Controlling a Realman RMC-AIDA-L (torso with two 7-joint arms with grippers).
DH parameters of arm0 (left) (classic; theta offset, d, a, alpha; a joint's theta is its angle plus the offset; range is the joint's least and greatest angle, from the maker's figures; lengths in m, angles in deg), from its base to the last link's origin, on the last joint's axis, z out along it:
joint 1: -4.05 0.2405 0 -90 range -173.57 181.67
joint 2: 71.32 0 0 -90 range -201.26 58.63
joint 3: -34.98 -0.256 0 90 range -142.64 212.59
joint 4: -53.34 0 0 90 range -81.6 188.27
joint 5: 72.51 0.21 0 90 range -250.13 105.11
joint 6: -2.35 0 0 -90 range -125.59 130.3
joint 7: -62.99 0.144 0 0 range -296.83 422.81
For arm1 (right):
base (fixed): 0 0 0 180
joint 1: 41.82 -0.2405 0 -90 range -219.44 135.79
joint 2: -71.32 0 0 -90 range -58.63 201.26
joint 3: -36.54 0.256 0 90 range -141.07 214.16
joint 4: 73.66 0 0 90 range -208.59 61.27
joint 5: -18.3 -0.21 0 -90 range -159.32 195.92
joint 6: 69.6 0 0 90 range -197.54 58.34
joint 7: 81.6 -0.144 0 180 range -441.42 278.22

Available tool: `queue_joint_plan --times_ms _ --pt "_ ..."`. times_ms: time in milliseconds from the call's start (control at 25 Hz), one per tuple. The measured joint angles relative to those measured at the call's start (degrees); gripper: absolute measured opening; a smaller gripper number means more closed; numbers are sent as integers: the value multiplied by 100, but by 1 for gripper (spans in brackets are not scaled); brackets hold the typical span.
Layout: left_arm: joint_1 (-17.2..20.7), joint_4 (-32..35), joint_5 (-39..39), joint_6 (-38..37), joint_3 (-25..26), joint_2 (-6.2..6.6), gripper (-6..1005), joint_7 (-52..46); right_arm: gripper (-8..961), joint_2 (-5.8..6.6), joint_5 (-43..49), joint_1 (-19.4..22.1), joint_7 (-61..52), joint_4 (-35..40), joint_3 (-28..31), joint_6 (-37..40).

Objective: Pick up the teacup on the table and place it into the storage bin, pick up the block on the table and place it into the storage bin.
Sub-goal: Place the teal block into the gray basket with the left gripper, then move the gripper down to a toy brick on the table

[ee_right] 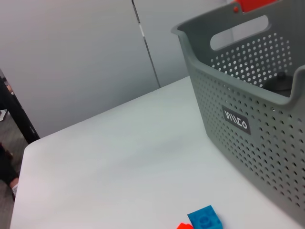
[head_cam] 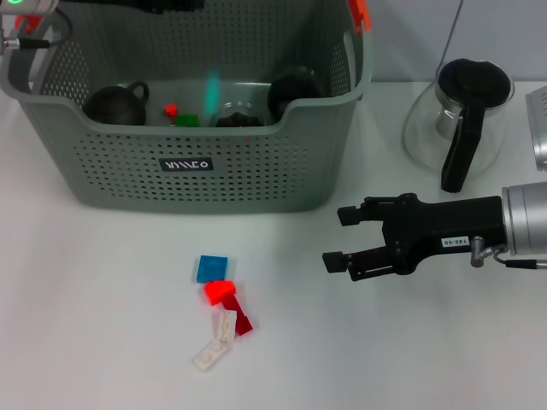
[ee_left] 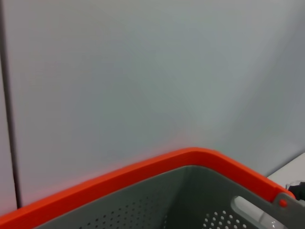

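Observation:
The storage bin (head_cam: 197, 175) stands at the table's back left and also shows in the right wrist view (ee_right: 248, 95). Black teacups (head_cam: 115, 102) (head_cam: 295, 90) lie inside it with small red and green blocks (head_cam: 179, 115). No teacup shows on the table. A blue block (head_cam: 212, 268) (ee_right: 205, 220) lies in front of the bin, touching an orange-red block (head_cam: 220, 291). My right gripper (head_cam: 339, 237) hovers open and empty, right of these blocks. My left gripper (head_cam: 167, 4) is cut off above the bin; its wrist view shows the orange handle clip (ee_left: 143, 174).
Dark red (head_cam: 244, 323) and white pieces (head_cam: 214, 342) trail toward the front from the orange-red block. A glass kettle (head_cam: 457, 111) with a black lid and handle stands at the back right, with a metal object (head_cam: 538, 128) beside it.

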Motion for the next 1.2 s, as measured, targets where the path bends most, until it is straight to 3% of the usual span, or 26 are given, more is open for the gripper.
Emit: queue_joint_plan --times_ms 160,280,480,560,640,920,1040,1200 --pt "138 389 -242 -404 53 -40 674 -31 925 7 1 -1 9 0 0 3" --pt "406 914 -882 -998 95 -87 746 21 924 8 -1 -8 18 0 0 4" --pt "895 1571 -2347 -3076 -16 -142 865 1061 924 13 0 -9 35 0 0 3" --pt "1063 1674 -2364 -3808 -226 -216 869 1528 924 14 0 -8 45 0 2 2" --pt "1286 1765 -2163 -4057 -625 -260 873 1868 924 14 0 -6 48 0 3 -1" --pt "1860 2116 -688 -3927 -1785 -635 876 2601 924 8 0 23 23 0 -1 -28" --pt "1913 2037 -171 -3559 -2270 -718 875 2613 924 5 0 33 14 0 0 -32" --pt "1914 1693 366 -2782 -2912 -731 874 2578 924 -4 0 45 19 0 0 -34"
